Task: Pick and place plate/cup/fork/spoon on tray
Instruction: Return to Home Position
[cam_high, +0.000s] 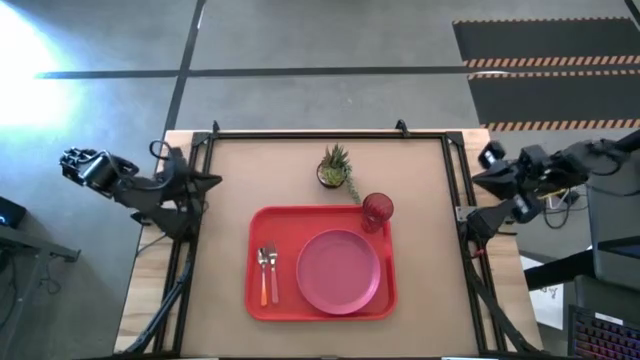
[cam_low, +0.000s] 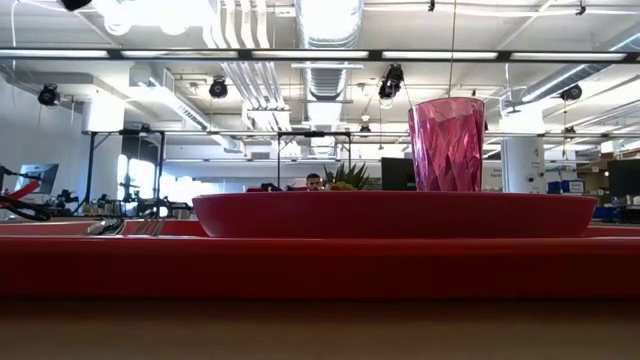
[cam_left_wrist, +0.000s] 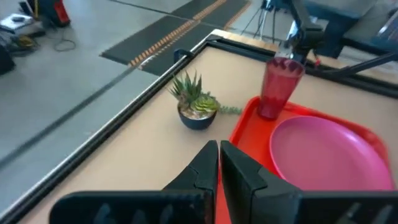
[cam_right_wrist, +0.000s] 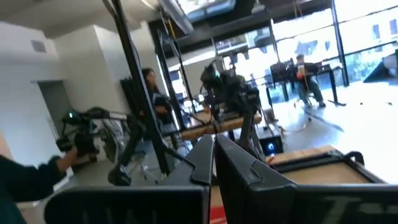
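Observation:
The red tray (cam_high: 320, 228) lies flat on the table's middle. The pink plate (cam_high: 338, 271) rests flat in its right half. The red-pink cup (cam_high: 377, 211) stands upright in the tray's far right corner. The spoon with the orange handle (cam_high: 263, 277) and the pink-handled fork (cam_high: 273, 275) lie side by side in the tray's left part. My left gripper (cam_high: 214, 182) is shut and empty over the table's left edge. My right gripper (cam_high: 476, 183) is shut and empty over the right edge. The left wrist view also shows the plate (cam_left_wrist: 329, 155) and cup (cam_left_wrist: 278, 87).
A small potted green plant (cam_high: 336, 168) stands on the table just beyond the tray's far edge, close to the cup. A black frame runs along the table's left, far and right edges (cam_high: 330, 135). Bare tabletop lies to the left and right of the tray.

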